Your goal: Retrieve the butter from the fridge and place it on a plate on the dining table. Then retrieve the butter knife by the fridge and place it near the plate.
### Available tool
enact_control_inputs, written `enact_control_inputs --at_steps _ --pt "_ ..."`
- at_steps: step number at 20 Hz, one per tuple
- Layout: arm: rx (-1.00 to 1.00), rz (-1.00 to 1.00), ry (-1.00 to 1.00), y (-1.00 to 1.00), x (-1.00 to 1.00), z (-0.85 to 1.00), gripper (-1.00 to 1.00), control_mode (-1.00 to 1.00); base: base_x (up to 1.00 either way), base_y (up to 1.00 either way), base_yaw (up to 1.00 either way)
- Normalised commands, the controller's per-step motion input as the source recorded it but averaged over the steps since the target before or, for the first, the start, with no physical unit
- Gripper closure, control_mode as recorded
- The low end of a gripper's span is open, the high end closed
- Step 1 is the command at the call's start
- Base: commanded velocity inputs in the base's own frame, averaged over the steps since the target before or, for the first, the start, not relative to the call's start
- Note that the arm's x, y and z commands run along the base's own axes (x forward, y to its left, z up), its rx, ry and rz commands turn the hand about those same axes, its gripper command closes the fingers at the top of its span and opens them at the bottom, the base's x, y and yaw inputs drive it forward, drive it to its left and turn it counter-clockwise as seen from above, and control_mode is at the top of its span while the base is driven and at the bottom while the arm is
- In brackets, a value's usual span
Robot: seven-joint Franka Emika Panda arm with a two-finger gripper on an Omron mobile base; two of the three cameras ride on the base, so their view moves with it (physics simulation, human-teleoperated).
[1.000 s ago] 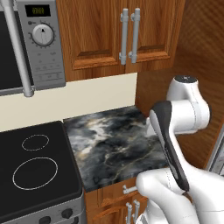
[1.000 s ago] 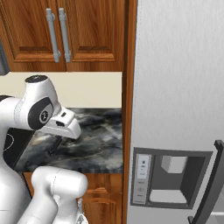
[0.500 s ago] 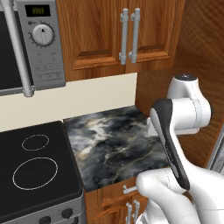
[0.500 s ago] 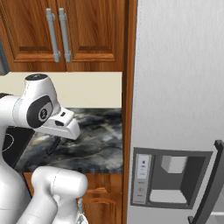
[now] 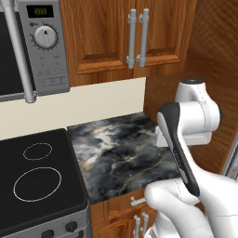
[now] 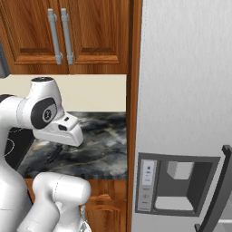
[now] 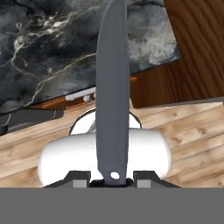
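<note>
My gripper (image 7: 112,178) is shut on the butter knife (image 7: 113,87), a long flat grey blade that runs up the middle of the hand view over the counter's front edge and the wooden floor. In the right base view the white hand (image 6: 61,130) hangs above the short marbled counter (image 6: 97,149), just left of the fridge (image 6: 181,81). The fridge is light grey, both doors shut, with a water dispenser panel (image 6: 174,183) and a dark handle (image 6: 218,190). The butter, the plate and the dining table are out of view.
A black stove top (image 5: 37,181) adjoins the counter (image 5: 121,153) on the left, under a microwave (image 5: 32,46). Wooden wall cabinets (image 5: 135,37) hang above. A wooden side panel (image 6: 132,113) separates counter and fridge. Drawers and cabinet doors (image 5: 135,214) sit below the counter.
The arm has shifted only slightly over the counter. The knife stays in the gripper and the views have not moved.
</note>
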Motion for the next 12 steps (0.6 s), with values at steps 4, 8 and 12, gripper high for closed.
enact_control_inputs --at_steps 4,8,12 --pt "0.00 0.00 0.02 0.00 0.00 0.00 1.00 -1.00 0.00 0.00 0.00" --pt "0.00 0.00 0.00 0.00 0.00 0.00 1.00 -1.00 0.00 0.00 0.00" --pt "0.00 0.00 0.00 0.00 -0.04 0.00 1.00 -1.00 0.00 0.00 0.00"
